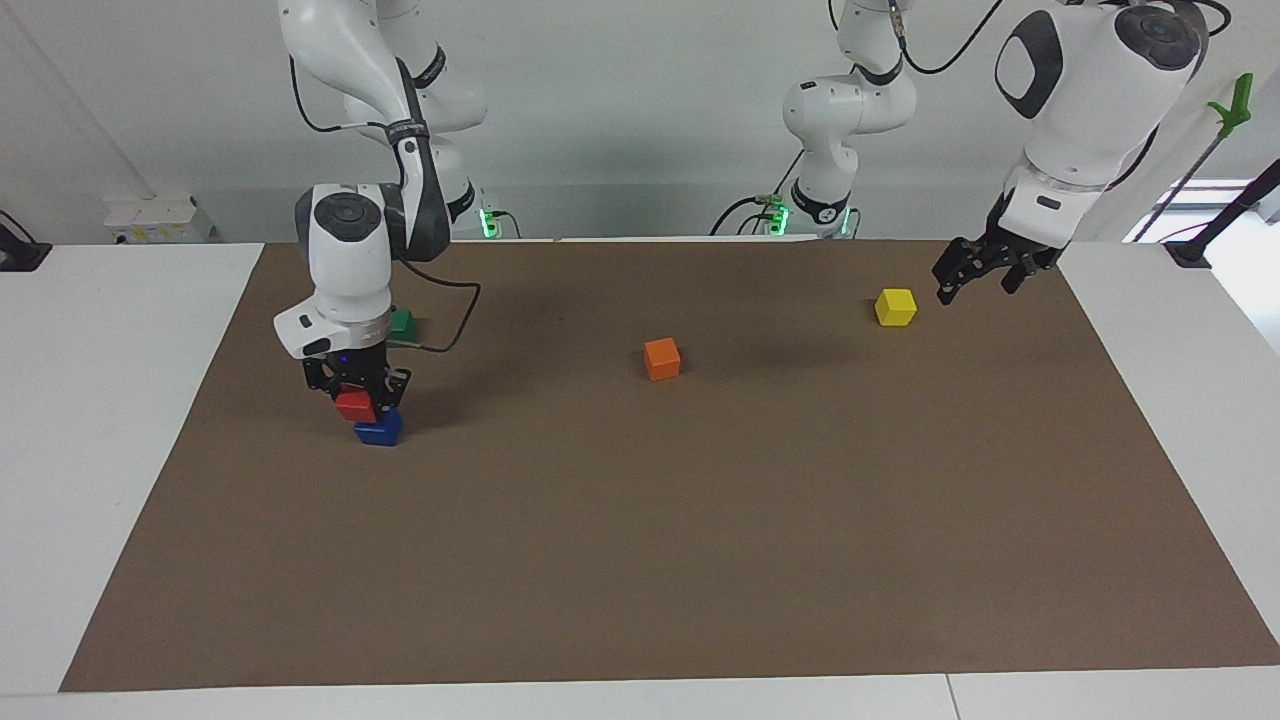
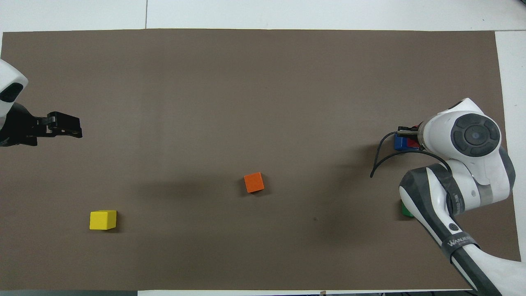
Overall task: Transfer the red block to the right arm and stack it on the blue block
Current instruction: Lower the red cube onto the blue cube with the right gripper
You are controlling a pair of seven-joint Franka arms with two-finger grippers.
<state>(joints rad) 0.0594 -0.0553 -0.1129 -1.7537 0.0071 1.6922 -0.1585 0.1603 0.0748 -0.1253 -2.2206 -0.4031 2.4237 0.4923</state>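
Note:
The red block (image 1: 355, 406) is held in my right gripper (image 1: 358, 398), which is shut on it. It sits right at the top of the blue block (image 1: 379, 431), slightly offset; whether the two touch I cannot tell. In the overhead view only slivers of the red block (image 2: 412, 142) and the blue block (image 2: 399, 142) show, because the right wrist covers most of them. My left gripper (image 1: 976, 284) hangs open and holds nothing, raised over the mat's edge at the left arm's end, well away from the yellow block (image 1: 895, 306).
An orange block (image 1: 662, 358) lies mid-mat. A green block (image 1: 402, 323) sits nearer to the robots than the blue one, partly hidden by the right arm. A brown mat (image 1: 640, 560) covers the white table.

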